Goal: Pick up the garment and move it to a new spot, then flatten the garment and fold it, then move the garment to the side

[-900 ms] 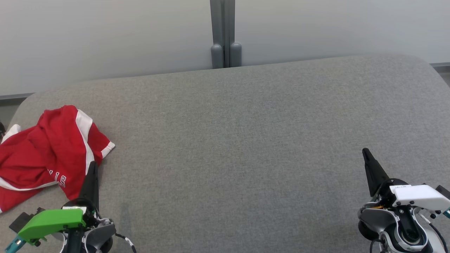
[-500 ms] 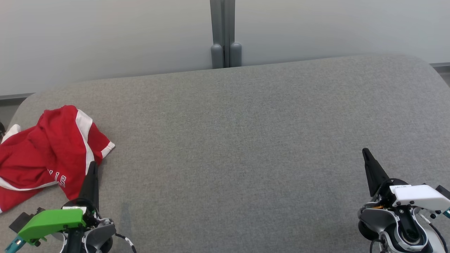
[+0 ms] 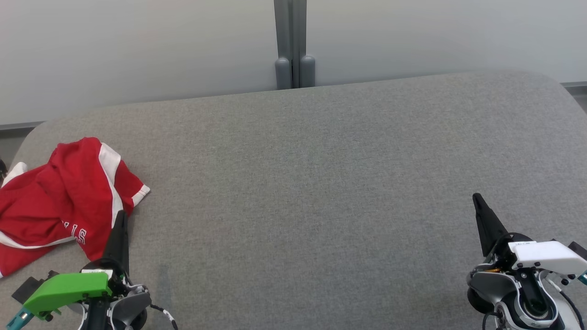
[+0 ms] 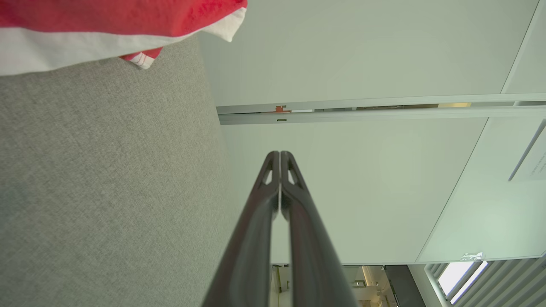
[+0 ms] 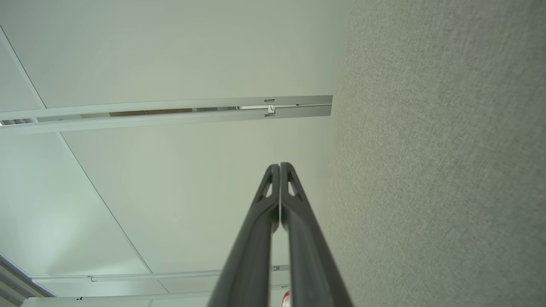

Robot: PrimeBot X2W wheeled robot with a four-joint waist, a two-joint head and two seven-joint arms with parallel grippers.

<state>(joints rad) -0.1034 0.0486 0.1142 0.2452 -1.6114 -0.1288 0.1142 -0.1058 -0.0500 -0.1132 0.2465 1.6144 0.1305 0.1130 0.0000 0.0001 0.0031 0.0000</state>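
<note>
At the lower left of the head view, the left pincer (image 3: 121, 216), its wrist under a green plastic cover (image 3: 64, 288), is clenched on nothing, its two dark fingers pressed into one spike. From there its tip overlaps the lower right edge of the crumpled red garment (image 3: 55, 197) with white stripes and white lettering, which lies at the left edge of the frame on the grey fabric-covered worktop (image 3: 312, 183) with rounded corners.

At the lower right, the right pincer (image 3: 477, 198), under a white plastic cover (image 3: 545, 254), is likewise clenched and empty, well apart from the garment. Plain grey fabric lies between the two.

Beyond the far edge stands a pale wall panel (image 3: 137, 46), split at top centre by a grey upright post (image 3: 293, 46) with two rounded caps.

The left wrist view settles the overlap. The left pincer (image 4: 280, 154) points past the worktop (image 4: 106, 179) at the wall, while the red garment (image 4: 106, 13) sits in the upper left corner, apart from the tips. That view adds a horizontal wall rail (image 4: 362, 108) and window slats (image 4: 469, 273) at the lower right.

In the right wrist view, the right pincer (image 5: 280, 165) shows its fingers shut together, with the worktop (image 5: 448, 149) on the right and a wall rail (image 5: 170, 111) on the left.
</note>
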